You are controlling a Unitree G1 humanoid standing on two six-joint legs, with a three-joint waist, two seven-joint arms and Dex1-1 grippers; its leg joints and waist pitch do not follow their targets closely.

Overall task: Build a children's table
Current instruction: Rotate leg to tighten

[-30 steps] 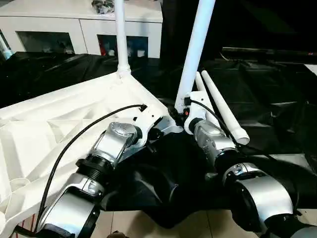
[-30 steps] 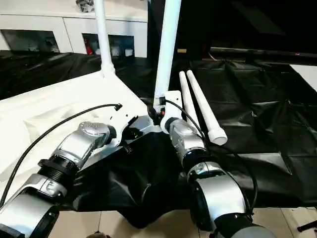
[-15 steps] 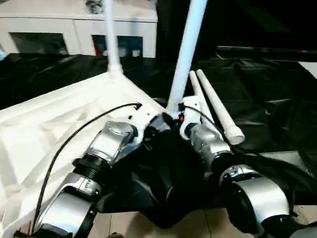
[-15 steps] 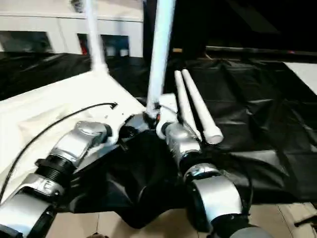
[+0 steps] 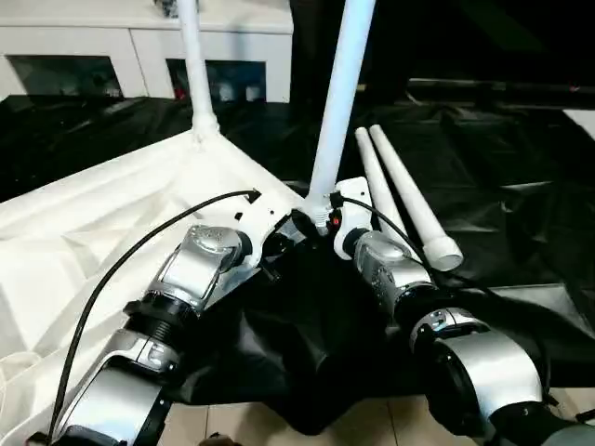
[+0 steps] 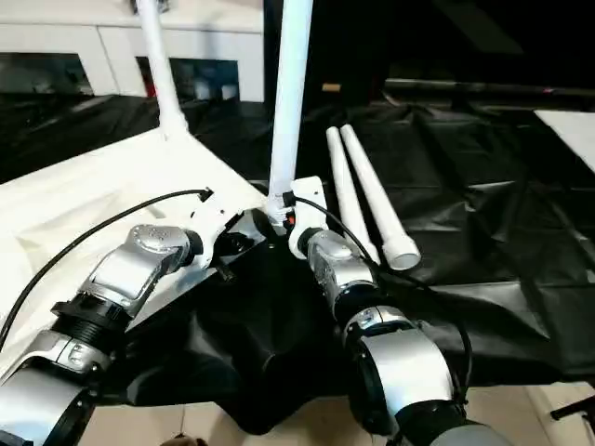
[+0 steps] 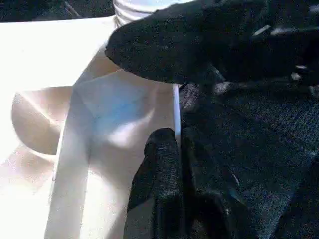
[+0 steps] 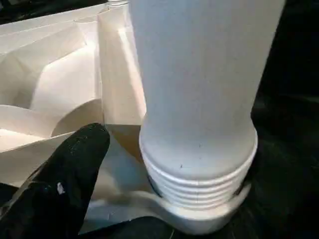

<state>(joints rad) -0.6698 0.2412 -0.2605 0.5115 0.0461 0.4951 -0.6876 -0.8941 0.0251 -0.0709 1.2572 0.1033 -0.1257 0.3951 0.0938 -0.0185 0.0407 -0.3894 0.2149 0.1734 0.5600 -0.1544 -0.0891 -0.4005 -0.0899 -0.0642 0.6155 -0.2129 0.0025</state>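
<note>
Left eye view, table top: the white table top [image 5: 102, 223] lies underside up, ribs showing, on the black-draped bench [image 5: 521, 158].
Left eye view, fitted legs: one upright leg [image 5: 339, 93] stands in the near corner socket between the two arms; a second upright leg [image 5: 193, 65] stands in the far corner socket.
Left eye view, loose legs: two loose legs [image 5: 409, 200] lie side by side on the drape, just right of the near upright leg.
Left eye view, arms: the left tool [image 5: 284, 243] is at the top's near corner edge; the right tool [image 5: 321, 212] is at the foot of the near upright leg.
Right eye view, background: a white cabinet [image 6: 121, 46] with glass doors stands behind the bench.
Left wrist view, left tool: its two black fingers [image 7: 162, 164] are pressed together on the thin rim of the table top, pinching that edge.
Left wrist view, other parts: a black finger of the other tool [image 7: 164, 47] crosses above, near the threaded leg end [image 7: 134, 6].
Right wrist view, leg: the threaded base of the near upright leg [image 8: 199, 164] sits in its round corner socket [image 8: 209, 219].
Right wrist view, right tool: one black finger [image 8: 70, 164] stands off to the side of the leg, not touching it; the tool is spread wide and grips nothing.
</note>
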